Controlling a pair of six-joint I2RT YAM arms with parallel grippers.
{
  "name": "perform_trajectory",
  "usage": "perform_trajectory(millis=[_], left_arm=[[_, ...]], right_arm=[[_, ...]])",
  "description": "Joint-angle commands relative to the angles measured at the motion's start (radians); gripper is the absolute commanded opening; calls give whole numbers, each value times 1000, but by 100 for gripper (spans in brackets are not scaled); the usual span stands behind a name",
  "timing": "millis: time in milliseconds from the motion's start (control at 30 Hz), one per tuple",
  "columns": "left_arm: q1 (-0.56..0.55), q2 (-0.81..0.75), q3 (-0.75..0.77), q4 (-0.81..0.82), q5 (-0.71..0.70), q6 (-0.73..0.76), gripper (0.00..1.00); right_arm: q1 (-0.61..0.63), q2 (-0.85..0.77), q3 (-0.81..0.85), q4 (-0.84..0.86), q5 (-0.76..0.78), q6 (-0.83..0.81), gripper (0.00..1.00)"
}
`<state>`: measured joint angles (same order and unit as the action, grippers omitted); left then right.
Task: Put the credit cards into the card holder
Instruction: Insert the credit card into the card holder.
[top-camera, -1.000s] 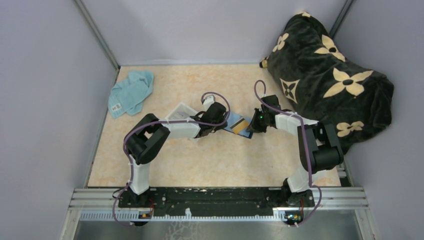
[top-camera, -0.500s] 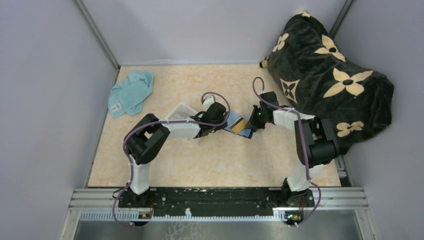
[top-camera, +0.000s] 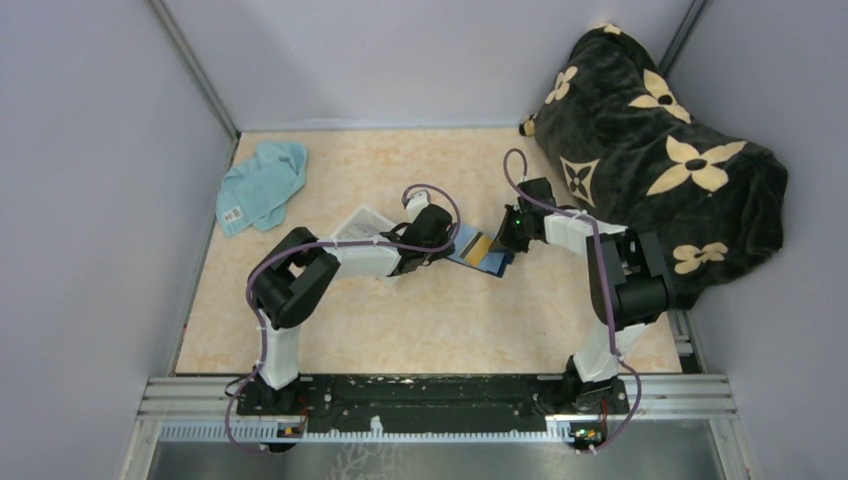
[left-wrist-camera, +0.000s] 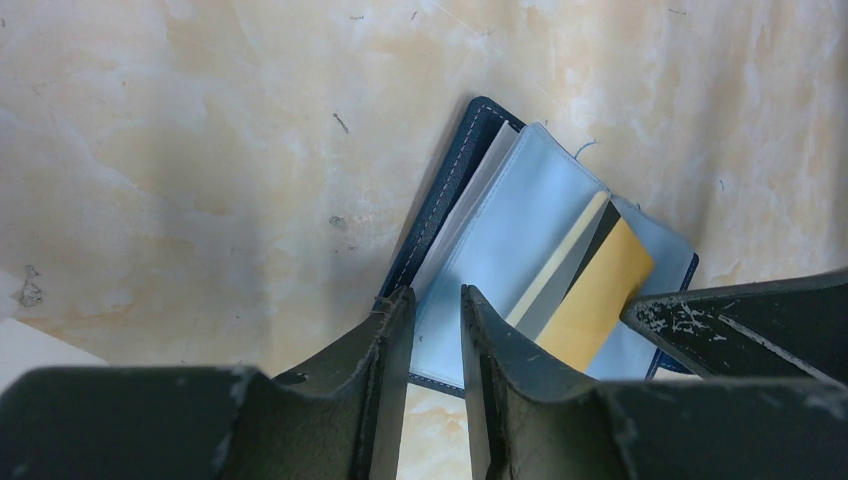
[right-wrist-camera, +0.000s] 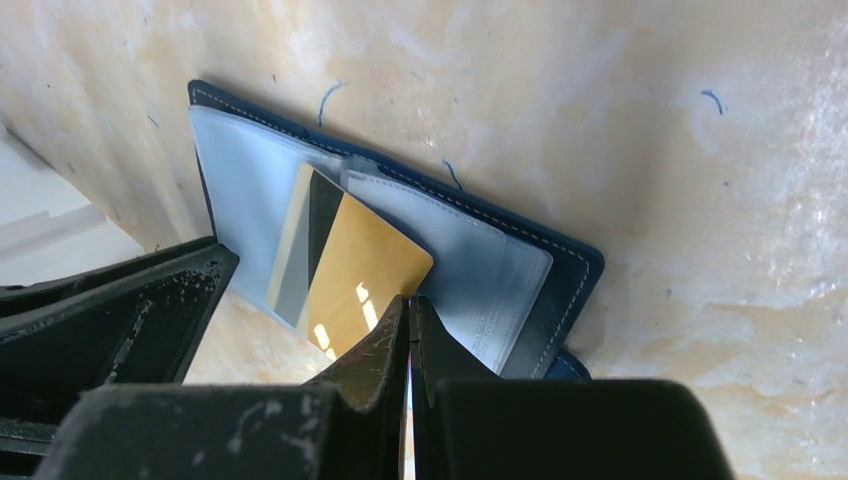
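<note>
The card holder (top-camera: 490, 262) lies open on the table, navy with pale blue sleeves (left-wrist-camera: 500, 240). An orange-yellow credit card (right-wrist-camera: 365, 275) sticks partly out of a sleeve, and a greyish card (right-wrist-camera: 290, 260) shows beside it. My right gripper (right-wrist-camera: 408, 302) is shut, its tips touching the orange card's near corner, with nothing between them. My left gripper (left-wrist-camera: 437, 300) stands narrowly open over the holder's near edge, its fingers (left-wrist-camera: 385, 330) down on the sleeve. In the top view the left gripper (top-camera: 452, 245) and right gripper (top-camera: 503, 243) flank the holder.
A clear plastic tray (top-camera: 362, 225) sits partly under the left arm. A teal cloth (top-camera: 262, 185) lies at the far left. A dark flowered blanket (top-camera: 660, 160) fills the right back corner. Walls close in on three sides.
The right arm has shifted slightly back and left, toward the holder. The left arm has not moved.
</note>
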<state>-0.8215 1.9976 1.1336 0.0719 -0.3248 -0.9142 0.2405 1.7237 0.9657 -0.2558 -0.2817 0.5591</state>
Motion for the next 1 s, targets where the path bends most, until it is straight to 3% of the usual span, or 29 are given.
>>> perform_trajectory(millis=[0, 667, 967], left_arm=[[41, 193, -130, -391, -40, 77, 34], [37, 200, -126, -388, -34, 72, 34], [36, 199, -129, -384, -31, 73, 34]], right_arm=[[10, 12, 52, 18, 6, -11, 0], [31, 50, 111, 13, -8, -8, 0], [34, -44, 80, -12, 30, -33, 2]])
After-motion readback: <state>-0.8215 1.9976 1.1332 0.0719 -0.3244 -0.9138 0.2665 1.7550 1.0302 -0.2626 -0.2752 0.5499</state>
